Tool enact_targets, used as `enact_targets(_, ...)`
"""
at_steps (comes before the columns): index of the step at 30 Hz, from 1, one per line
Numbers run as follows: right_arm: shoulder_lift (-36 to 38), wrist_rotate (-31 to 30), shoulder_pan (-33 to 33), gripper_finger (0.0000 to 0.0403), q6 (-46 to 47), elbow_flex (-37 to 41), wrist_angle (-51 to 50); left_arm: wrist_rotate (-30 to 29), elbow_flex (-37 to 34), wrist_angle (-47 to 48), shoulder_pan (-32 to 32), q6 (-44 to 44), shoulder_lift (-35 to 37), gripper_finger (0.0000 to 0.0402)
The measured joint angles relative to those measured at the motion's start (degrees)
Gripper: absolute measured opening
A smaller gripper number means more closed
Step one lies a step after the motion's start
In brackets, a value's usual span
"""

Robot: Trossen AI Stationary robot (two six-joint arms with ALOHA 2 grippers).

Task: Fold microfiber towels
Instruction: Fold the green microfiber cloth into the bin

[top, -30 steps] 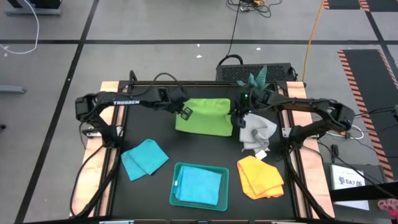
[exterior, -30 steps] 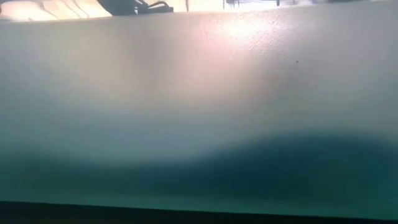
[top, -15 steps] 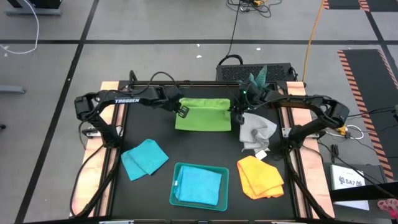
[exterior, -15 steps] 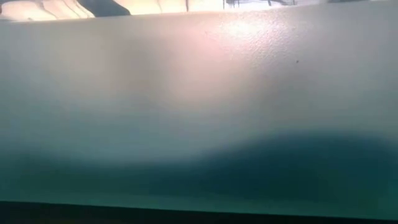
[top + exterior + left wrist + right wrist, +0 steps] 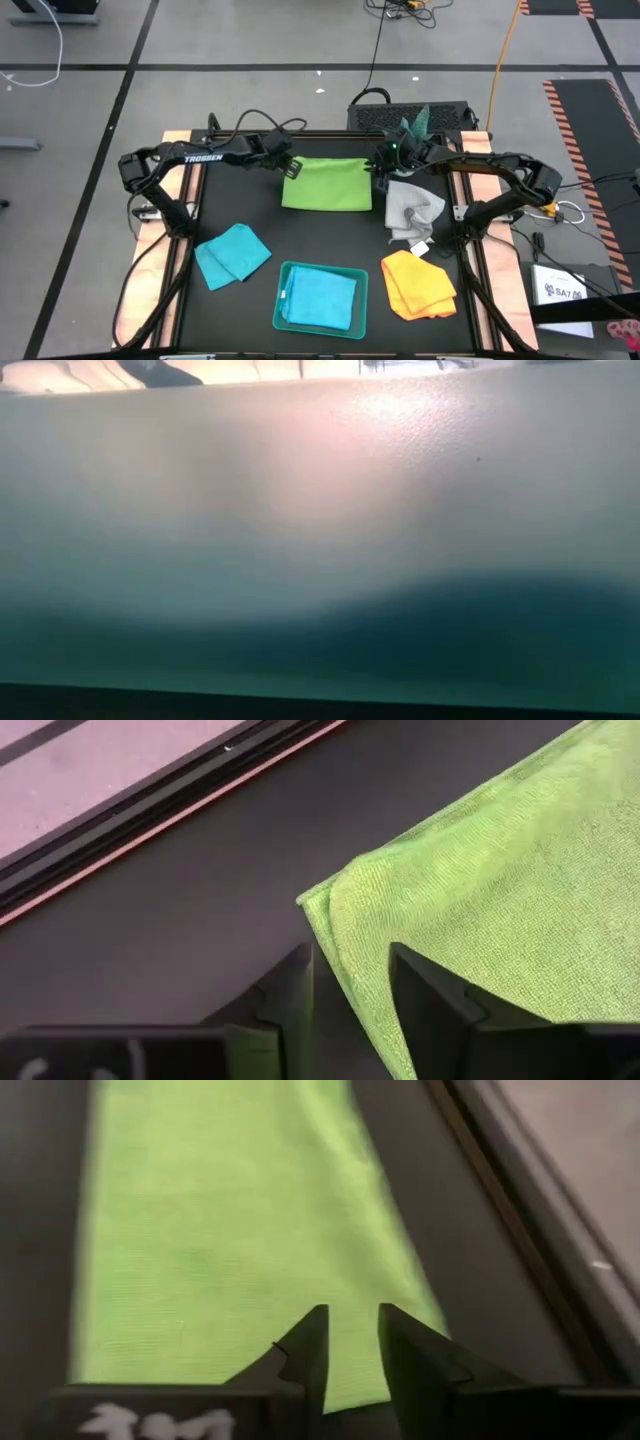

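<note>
Since the earlier frame both grippers were moved toward the table's far edge, and the lime green towel (image 5: 326, 184) was flattened into a neat rectangle at the far edge, about its middle. 5 towels are counted. 1 lime green, folded. 2 turquoise: 1 turquoise towel (image 5: 232, 255) lies near the left edge, 1 more lies in the teal tray (image 5: 279, 301) at the near edge. 1 grey-white towel (image 5: 412, 211) is seen crumpled near the right edge, and 1 yellow-orange towel (image 5: 419, 283) toward the near right corner. 2 grippers are at work. Left gripper (image 5: 350, 982) is parted over the green towel's far left corner, nothing clamped. Right gripper (image 5: 352, 1335) is parted at its far right corner, also released.
</note>
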State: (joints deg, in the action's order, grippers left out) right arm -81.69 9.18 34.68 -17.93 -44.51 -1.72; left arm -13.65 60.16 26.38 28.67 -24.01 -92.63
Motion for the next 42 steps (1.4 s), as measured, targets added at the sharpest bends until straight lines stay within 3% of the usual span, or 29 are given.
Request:
enact_targets(5,0.00,-9.13,0.21,0.0118,-2.63,-0.01,-0.25,0.01,0.00,0.00,1.51,0.98,0.00,0.0155)
enact_targets(10,0.25,-2.59,-1.39,0.0127,2.53,-1.42,-2.22,4.03,0.00,0.01,1.73,-0.72,0.00,0.0156)
enact_targets(14,0.26,-1.67,-5.67,0.0116,1.12,-2.18,-5.64,5.35,0.00,0.39,0.70,-1.32,-0.01,0.0157)
enact_targets(23,0.04,-0.75,-13.18,0.0008,2.58,-2.94,-14.24,5.44,0.00,0.38,-1.42,-4.78,-0.01,0.0157)
enact_targets(42,-13.10,1.40,-20.56,0.0000,6.76,-1.74,-8.51,3.12,0.00,0.62,-4.27,-6.32,-0.01,0.0157)
